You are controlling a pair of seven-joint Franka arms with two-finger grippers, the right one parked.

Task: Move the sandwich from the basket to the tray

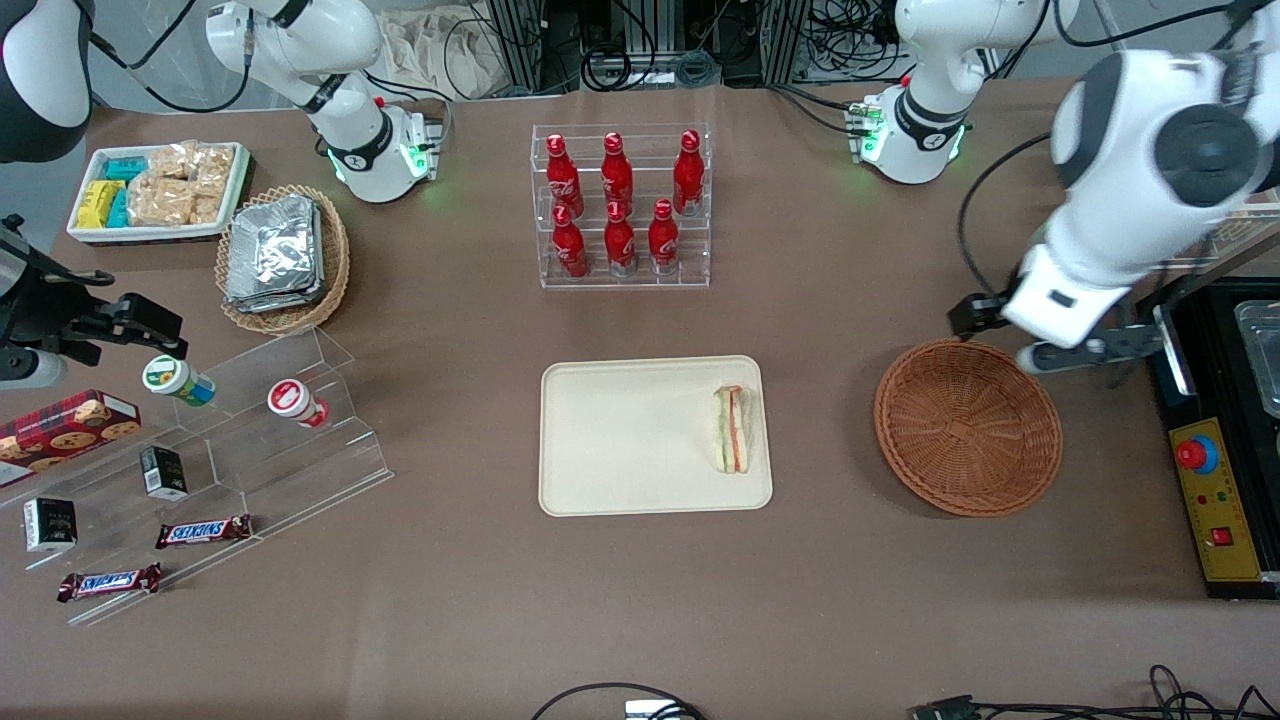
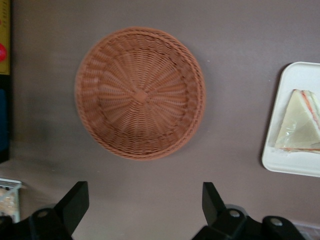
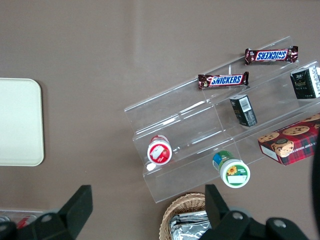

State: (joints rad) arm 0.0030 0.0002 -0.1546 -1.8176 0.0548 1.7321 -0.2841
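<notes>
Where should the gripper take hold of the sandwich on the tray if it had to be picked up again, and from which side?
Judging by its pose, come from above. The sandwich stands on edge on the tray, so close the fingers across its two flat bread faces near the middle of the wedge, not on the thin tip. The gripper hangs open above the empty basket.

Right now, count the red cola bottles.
6, all in the clear acrylic rack: upper row; lower row. Gripper hangs open above the basket.

White glossy arm (image 1: 1130,200), dark joint caps, black tool (image 2: 142,207) fingers.
</notes>
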